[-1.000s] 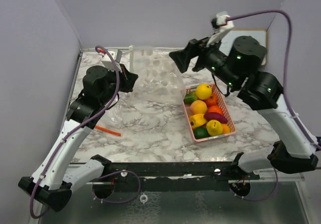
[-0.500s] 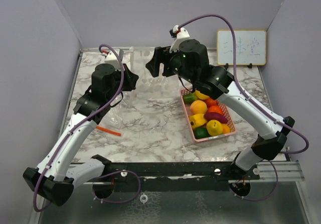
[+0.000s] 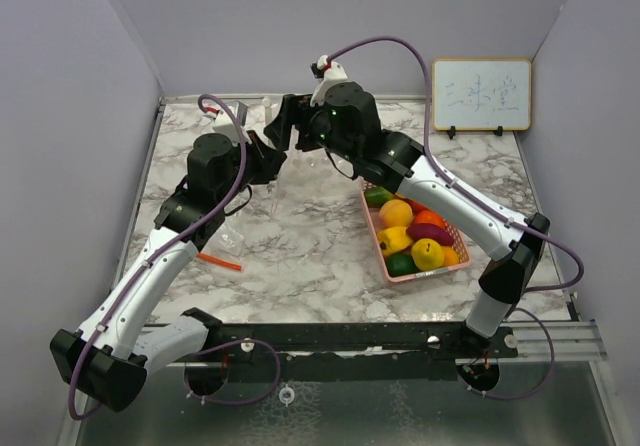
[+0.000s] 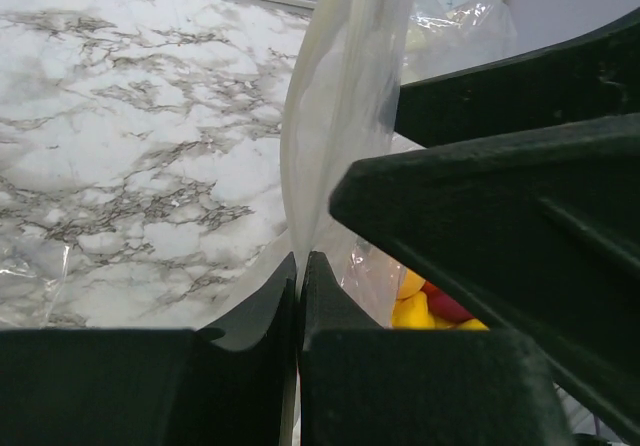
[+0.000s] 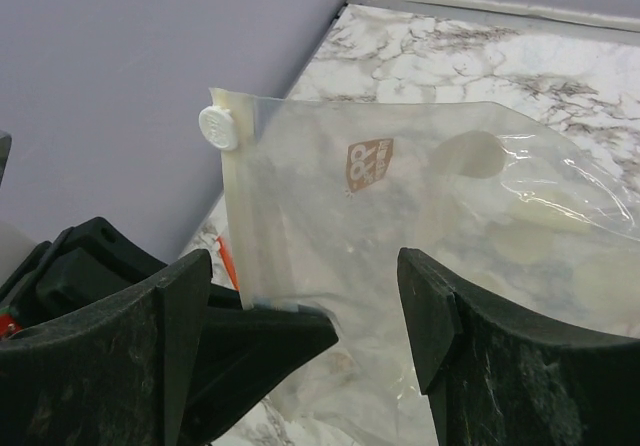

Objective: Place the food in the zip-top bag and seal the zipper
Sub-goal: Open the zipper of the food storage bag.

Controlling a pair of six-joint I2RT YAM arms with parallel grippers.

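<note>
The clear zip-top bag [image 3: 300, 171] is held upright at the back of the table, with its white slider [image 5: 218, 126] on top. My left gripper [image 3: 268, 156] is shut on the bag's zipper edge [image 4: 340, 96]; the jaws [image 4: 300, 271] pinch the film. My right gripper [image 3: 277, 126] is open and empty, with its fingers either side of the bag's face [image 5: 400, 216], right next to the left gripper's finger [image 5: 260, 336]. The food [image 3: 412, 228], yellow, orange, red, green and purple toy pieces, lies in the pink basket [image 3: 378, 238] to the right.
An orange strip [image 3: 215, 260] lies on the marble top near the left arm and shows in the right wrist view [image 5: 228, 261]. A small whiteboard [image 3: 480, 94] leans on the back wall at the right. Walls close in the left, back and right sides.
My right arm has swung left from above the basket to the bag's zipper edge, close to the left gripper. The left gripper has shifted slightly right, still holding the bag.
</note>
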